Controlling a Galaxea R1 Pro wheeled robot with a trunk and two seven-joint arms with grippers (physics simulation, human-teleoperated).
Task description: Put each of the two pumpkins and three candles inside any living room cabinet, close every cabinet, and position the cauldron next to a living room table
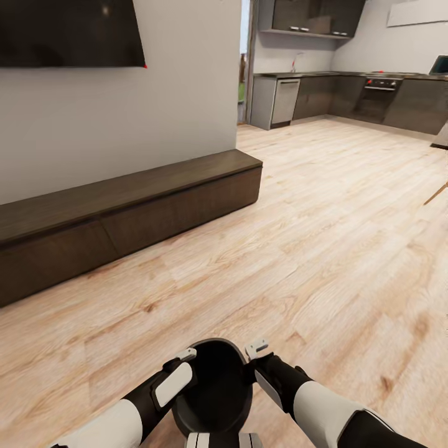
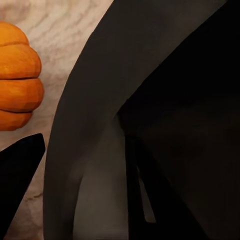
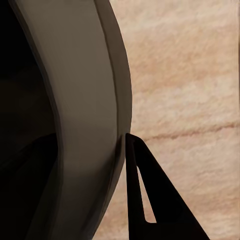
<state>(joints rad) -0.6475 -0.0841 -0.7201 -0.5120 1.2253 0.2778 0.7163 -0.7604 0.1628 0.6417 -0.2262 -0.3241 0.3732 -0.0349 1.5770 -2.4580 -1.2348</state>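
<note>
The black cauldron hangs low in front of me over the wood floor, held by its rim from both sides. My left gripper is shut on the cauldron's rim, one finger outside the wall and one inside. My right gripper is shut on the opposite rim, with its outer finger against the wall. In the left wrist view an orange ribbed pumpkin lies on the floor beside the cauldron. The long low dark-brown cabinet runs along the wall ahead on the left, its fronts closed. The candles are out of view.
A dark TV screen hangs on the wall above the cabinet. Light wood floor stretches ahead to a kitchen with dark cupboards at the far right. A slanted wooden leg pokes in at the right edge.
</note>
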